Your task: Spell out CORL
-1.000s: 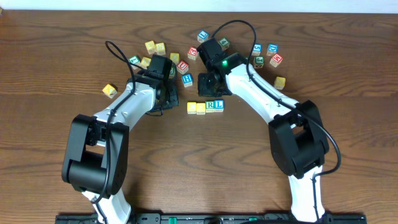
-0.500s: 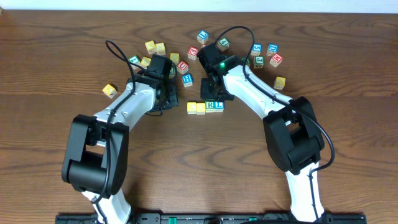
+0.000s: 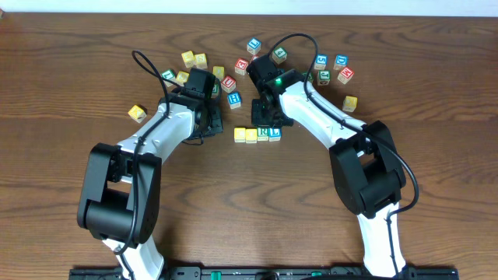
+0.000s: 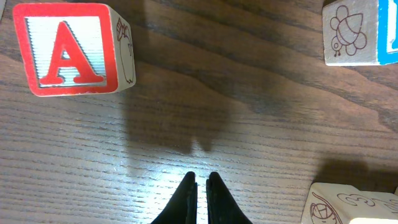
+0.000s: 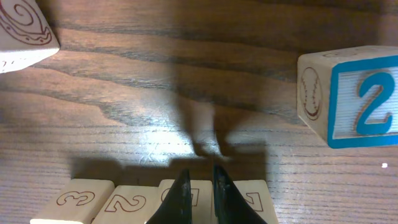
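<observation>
Row of four cubes [image 3: 257, 134] laid near table centre, sides touching: two yellowish toward left arm, one green and one blue toward right arm. Right gripper [image 5: 199, 177] positioned over third cube of row, fingers drawn nearly together, nothing gripped; contact with cube cannot be told. Left gripper [image 4: 199, 182] poised over bare table [image 4: 186, 112], fingers pressed together, empty. Red A cube [image 4: 68, 48] seen near left gripper, blue 2 cube [image 5: 354, 96] near right gripper. Loose cubes [image 3: 194, 60] scattered beyond both.
</observation>
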You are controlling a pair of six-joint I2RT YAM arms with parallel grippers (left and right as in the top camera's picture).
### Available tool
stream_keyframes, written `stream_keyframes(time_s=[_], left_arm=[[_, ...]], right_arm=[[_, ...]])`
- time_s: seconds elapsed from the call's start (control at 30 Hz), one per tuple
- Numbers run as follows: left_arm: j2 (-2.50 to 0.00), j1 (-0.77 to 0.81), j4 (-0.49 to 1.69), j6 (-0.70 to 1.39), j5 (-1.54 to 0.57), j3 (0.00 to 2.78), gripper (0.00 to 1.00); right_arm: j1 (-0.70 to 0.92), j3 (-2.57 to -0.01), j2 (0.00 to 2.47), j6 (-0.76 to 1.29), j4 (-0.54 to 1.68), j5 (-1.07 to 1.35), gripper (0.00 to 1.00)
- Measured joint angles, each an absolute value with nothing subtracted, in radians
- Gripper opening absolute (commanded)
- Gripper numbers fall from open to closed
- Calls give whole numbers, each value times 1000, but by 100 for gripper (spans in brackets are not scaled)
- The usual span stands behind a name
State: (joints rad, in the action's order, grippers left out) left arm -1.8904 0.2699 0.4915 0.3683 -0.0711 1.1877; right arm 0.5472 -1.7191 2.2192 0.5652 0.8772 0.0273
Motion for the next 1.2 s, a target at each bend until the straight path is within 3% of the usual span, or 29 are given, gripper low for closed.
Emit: stream_keyframes(time_s=[0.93, 1.2], left_arm=[[-1890, 270, 492, 368, -71, 1188, 7], [-1890, 270, 492, 368, -71, 1188, 8]], right_arm=[[562, -1719, 2219, 506, 878, 35, 3], [553, -1719, 2219, 489, 821, 45, 6]])
